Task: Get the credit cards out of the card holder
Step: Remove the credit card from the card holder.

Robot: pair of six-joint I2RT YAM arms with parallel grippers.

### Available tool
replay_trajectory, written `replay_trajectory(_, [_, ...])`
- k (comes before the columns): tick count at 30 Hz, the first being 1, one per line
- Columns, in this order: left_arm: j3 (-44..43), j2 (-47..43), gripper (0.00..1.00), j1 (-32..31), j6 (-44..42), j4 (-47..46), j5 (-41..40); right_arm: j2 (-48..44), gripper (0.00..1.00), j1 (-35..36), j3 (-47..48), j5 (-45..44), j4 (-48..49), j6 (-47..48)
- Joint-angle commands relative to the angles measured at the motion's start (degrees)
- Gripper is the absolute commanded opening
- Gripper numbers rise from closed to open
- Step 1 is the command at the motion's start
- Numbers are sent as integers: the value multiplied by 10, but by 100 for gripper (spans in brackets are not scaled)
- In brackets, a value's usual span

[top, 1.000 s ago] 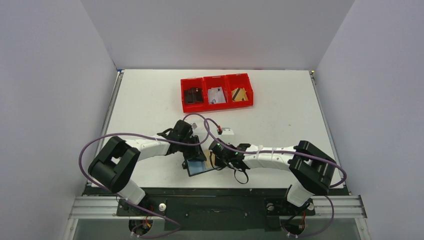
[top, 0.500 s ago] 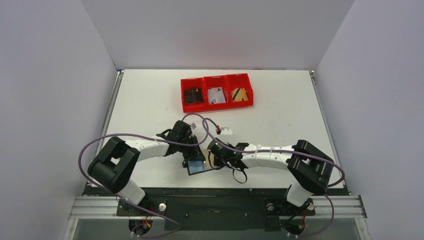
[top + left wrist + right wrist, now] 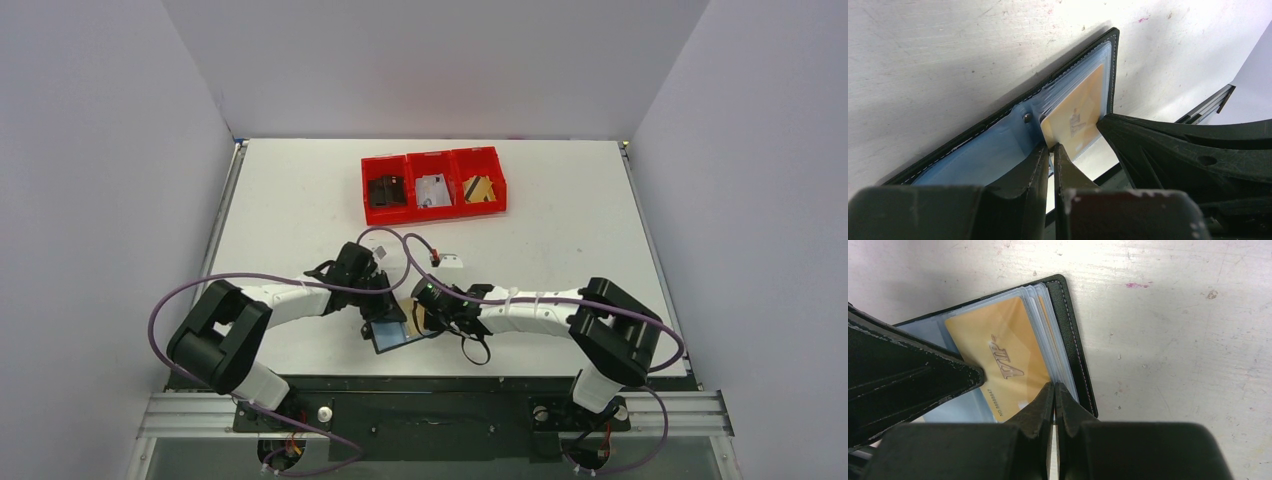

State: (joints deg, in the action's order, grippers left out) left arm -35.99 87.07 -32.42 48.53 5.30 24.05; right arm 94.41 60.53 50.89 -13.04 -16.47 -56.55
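The card holder (image 3: 393, 334) lies open by the table's (image 3: 300, 200) near edge. On its clear sleeve (image 3: 998, 150) the left claw (image 3: 1052, 150) is pinched shut; the right claw (image 3: 1054, 387) is closed tight, seemingly nipping the gold credit card (image 3: 998, 355).

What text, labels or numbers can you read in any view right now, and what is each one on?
"VIP": raised script on the gold card in the card holder, right wrist view.
Small printed line near that card's edge: too blurred to read.
Small mark on the gold card in the left wrist view: unreadable.
Items in the red bins: too small to read.
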Motion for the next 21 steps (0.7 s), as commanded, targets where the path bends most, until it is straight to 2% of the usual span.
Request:
replay_trajectory(1, [5, -19, 4, 8, -25, 1, 17, 39, 0, 5, -7, -3, -20, -8])
replay_trajectory(6, [9, -19, 5, 12, -27, -3, 22, 44, 0, 4, -6, -1, -20, -9])
replay_trajectory(11, [11, -22, 11, 14, -27, -10, 29, 46, 0, 5, -5, 0, -20, -9])
replay_trajectory(21, [21, -25, 10, 19, -20, -29, 42, 50, 0, 4, -2, 2, -21, -9])
